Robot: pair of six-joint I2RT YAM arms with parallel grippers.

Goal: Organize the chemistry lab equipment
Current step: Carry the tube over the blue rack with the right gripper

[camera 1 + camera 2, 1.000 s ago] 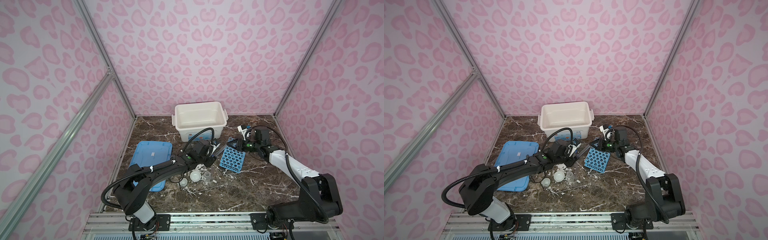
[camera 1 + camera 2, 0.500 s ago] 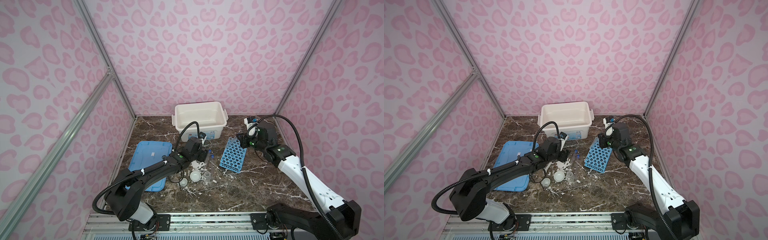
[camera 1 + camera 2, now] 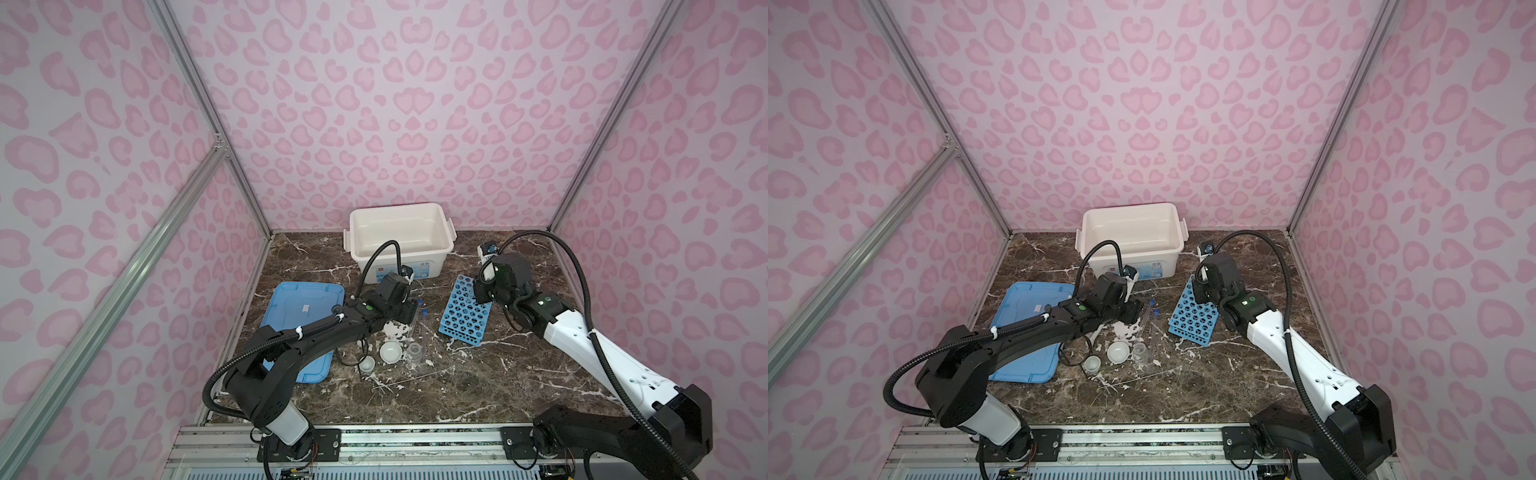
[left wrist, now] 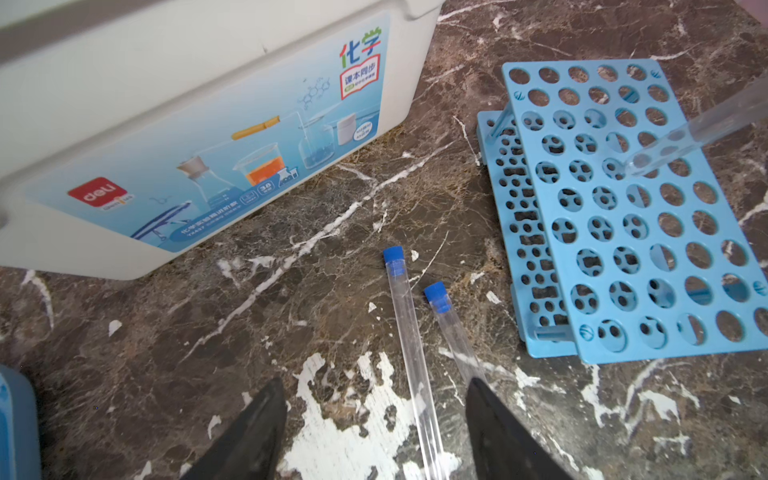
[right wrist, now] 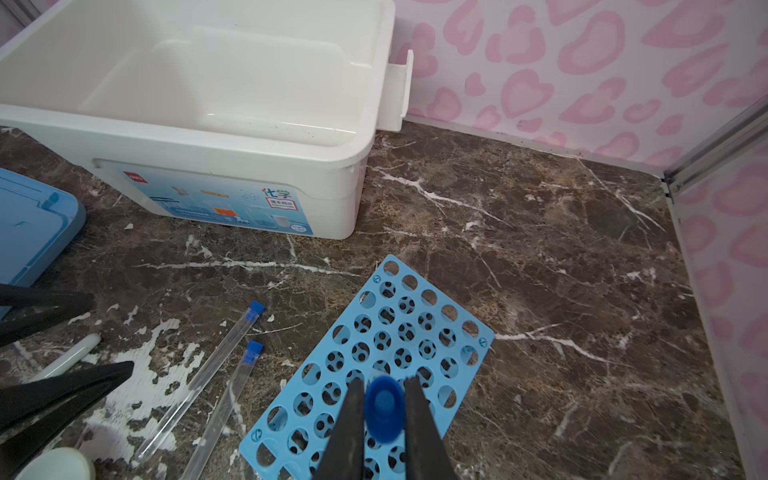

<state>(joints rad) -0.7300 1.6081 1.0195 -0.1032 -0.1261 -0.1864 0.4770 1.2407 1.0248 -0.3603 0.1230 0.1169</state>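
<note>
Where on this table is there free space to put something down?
The table is bare right of the blue rack up to the wall, and along its front edge. Between blue lid and rack it is crowded: two tubes, dish, beaker, left gripper.

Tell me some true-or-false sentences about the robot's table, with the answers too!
1. The right gripper is shut on a blue-capped tube. True.
2. The white storage box is full of equipment. False: nothing is inside it.
3. Two other blue-capped tubes lie on the marble table beside the blue rack. True.
4. The left gripper is squeezing a tube. False: its jaws are open and hold nothing, just above the lying tubes.
5. The blue lid is on top of the box. False: it lies flat on the table, apart from the box.
</note>
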